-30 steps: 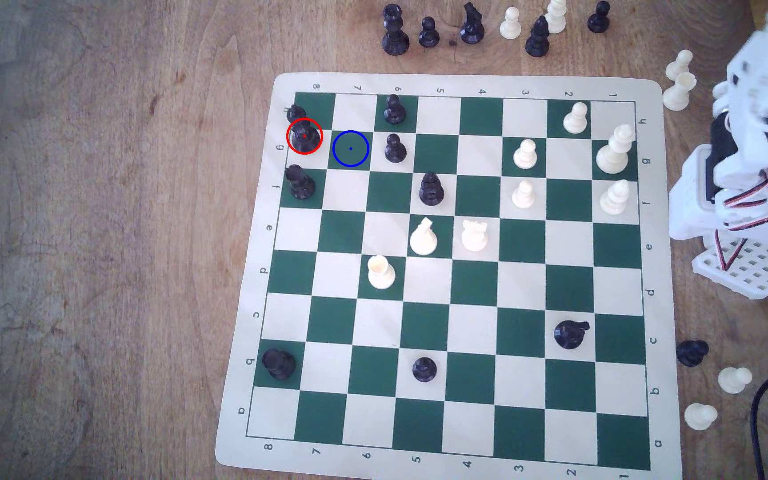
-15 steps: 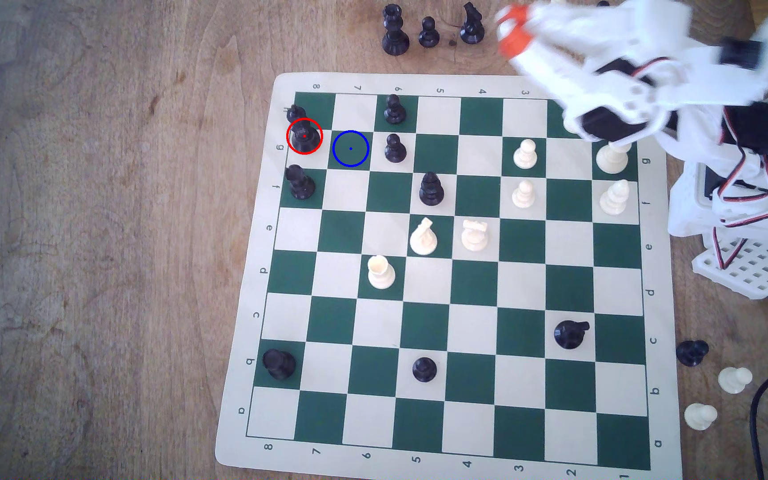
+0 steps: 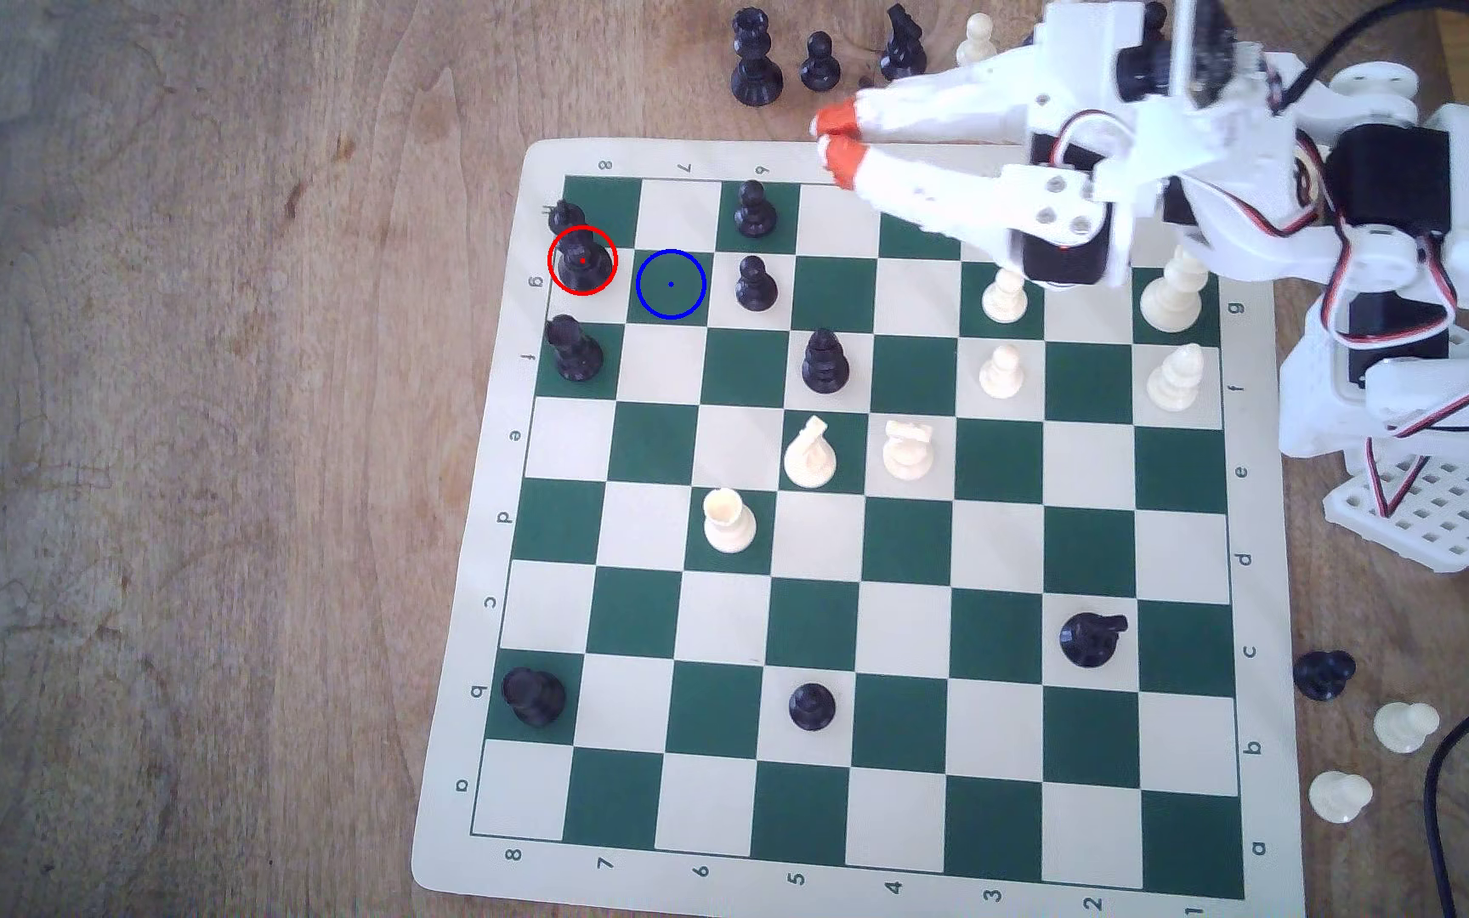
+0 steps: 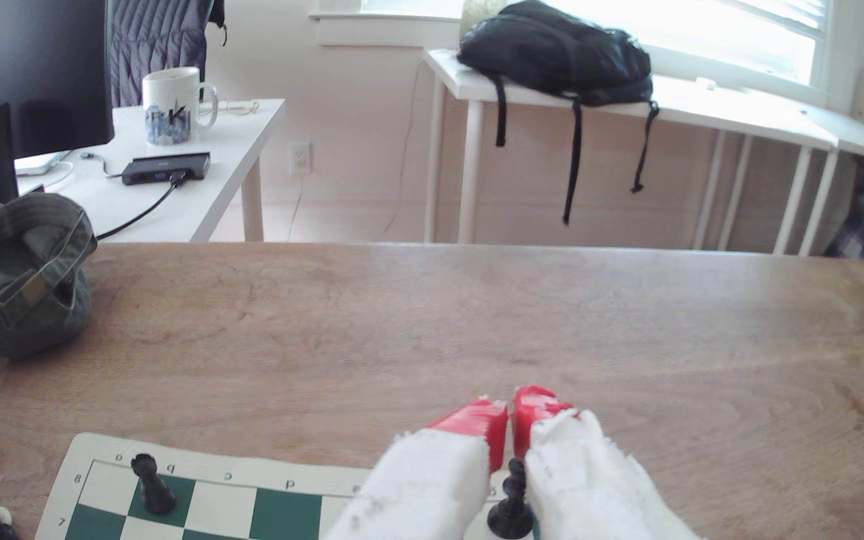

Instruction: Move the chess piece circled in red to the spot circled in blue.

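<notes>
white arm's hand (image 3: 832, 146) with orange tips clenched on nothing, raised over the chessboard (image 3: 802, 869) far edge, tall black piece in the red ring (image 3: 583, 260) on its cream square, blue-ringed green square (image 3: 670, 284) just beside it, wooden counter (image 3: 183, 441)

Hand (image 3: 832, 146), tips together, hovers over board's (image 3: 837, 159) far edge, well apart from red-circled piece (image 3: 583, 259).

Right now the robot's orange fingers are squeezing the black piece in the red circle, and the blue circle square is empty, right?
Not quite. In the exterior view the gripper hovers near the board's top edge, holding nothing, far from the chess piece circled in red. The spot circled in blue is indeed empty.
</notes>
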Controlling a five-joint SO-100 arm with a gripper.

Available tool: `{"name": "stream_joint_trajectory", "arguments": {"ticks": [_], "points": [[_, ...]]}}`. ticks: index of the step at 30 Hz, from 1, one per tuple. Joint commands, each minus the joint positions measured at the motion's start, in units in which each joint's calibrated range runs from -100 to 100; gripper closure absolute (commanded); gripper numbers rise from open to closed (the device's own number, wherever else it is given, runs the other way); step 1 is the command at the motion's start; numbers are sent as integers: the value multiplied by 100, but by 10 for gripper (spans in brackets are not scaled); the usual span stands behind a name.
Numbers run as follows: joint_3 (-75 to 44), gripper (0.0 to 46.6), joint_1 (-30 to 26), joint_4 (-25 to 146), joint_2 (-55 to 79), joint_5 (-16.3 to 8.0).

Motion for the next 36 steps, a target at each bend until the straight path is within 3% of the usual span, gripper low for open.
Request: {"name": "stream_joint_trajectory", "arguments": {"ticks": [1,11,16,24,32,36], "points": [[-1407,455,-35,233,1098,-20],[-2422,464,246,446,2380,-78],[-3338,433,176,741,3407,-127],[-5976,417,317,1830,5546,-567],[-6919,382,543,1879,6557,-869],[-7064,379,575,1879,6879,-879]]}}
